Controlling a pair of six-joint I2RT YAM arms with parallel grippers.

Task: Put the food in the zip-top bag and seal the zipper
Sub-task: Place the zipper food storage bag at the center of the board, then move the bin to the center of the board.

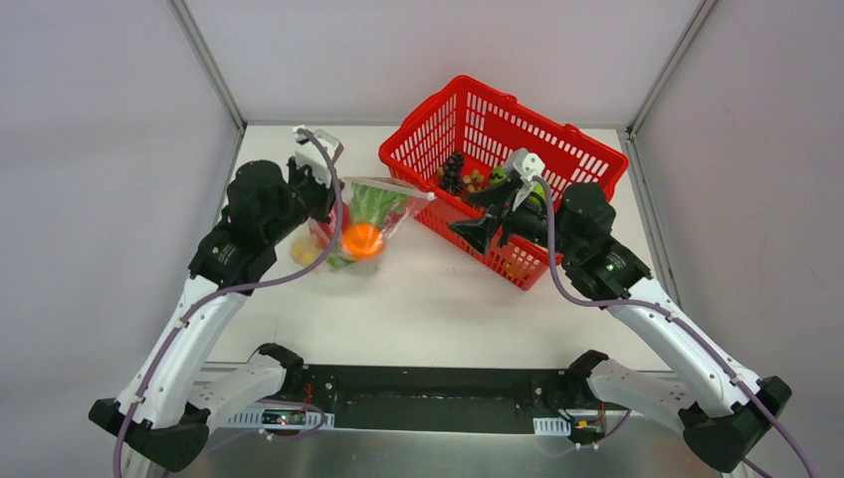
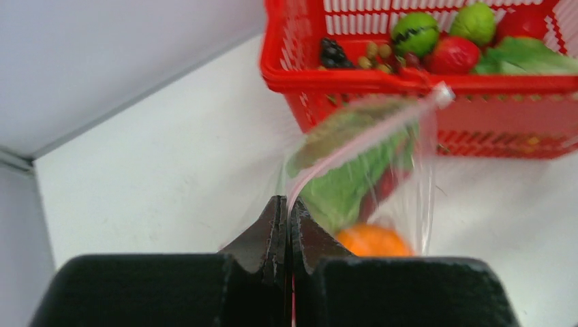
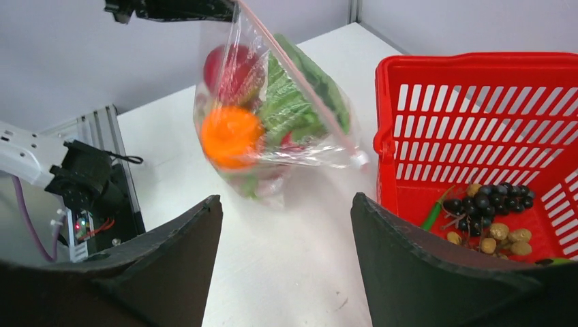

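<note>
**Left gripper holding the filled bag up by its zipper; right gripper standing open and empty**

The left gripper (image 2: pixel 285 204) is pinching one end of the zipper (image 3: pixel 300 88), its jaws pressed fully together on the pink-red strip. The zip-top bag (image 3: pixel 320 146) is hanging from that grip at the upper centre of the right wrist view, left of the red basket (image 3: pixel 477 65). The strip is slanting down to a free corner just beside the basket's rim. Whether the zipper is sealed along its length cannot be told.

Inside the bag, the leafy cabbage (image 3: pixel 290 105) is lying along the strip. The round red fruit (image 3: pixel 232 68) is sitting at the upper left and the small orange piece (image 3: pixel 230 136) is sagging low in front. In the top view a yellow blur (image 1: pixel 304 251) is showing at the bag's lower left.

The right gripper (image 3: pixel 286 204) is hovering over the table (image 3: pixel 293 272) with its jaws spread wide and nothing between them, near the bag but apart from it.
</note>
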